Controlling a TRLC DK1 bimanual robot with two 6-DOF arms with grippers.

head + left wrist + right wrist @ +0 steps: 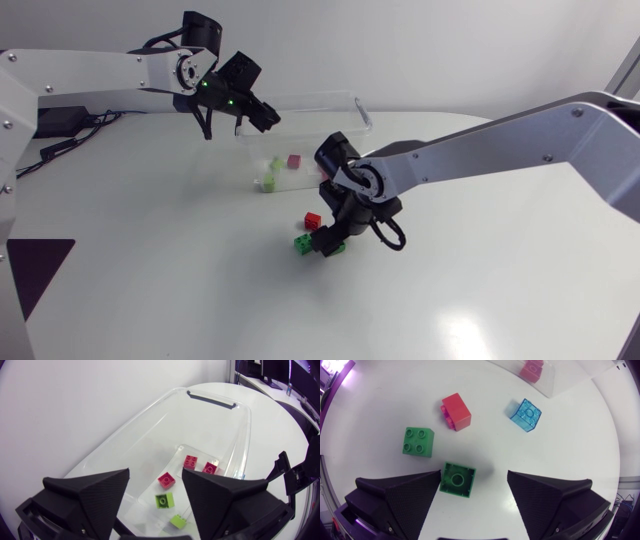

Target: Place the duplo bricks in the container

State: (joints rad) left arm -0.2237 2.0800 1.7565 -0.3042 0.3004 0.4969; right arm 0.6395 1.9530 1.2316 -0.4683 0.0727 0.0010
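My left gripper (pixel 262 115) hangs open over the left end of the clear container (pixel 310 100). Beneath its spread fingers (pixel 95 495), red bricks (pixel 166 480) and lime bricks (pixel 164 501) lie on the container (pixel 150 415) floor. My right gripper (pixel 330 243) stands open low over the table in front of the container. A green brick (pixel 457 479) sits between its fingers, close to one finger (pixel 405 495). A second green brick (pixel 418 441), a red brick (pixel 456 410) and a translucent blue brick (pixel 525 414) lie ahead of it.
The container's near wall (pixel 555 380) stands just beyond the loose bricks, with a red brick (pixel 532 370) behind it. Cables (pixel 60 125) lie at the table's far left. In the head view my right arm covers the blue brick.
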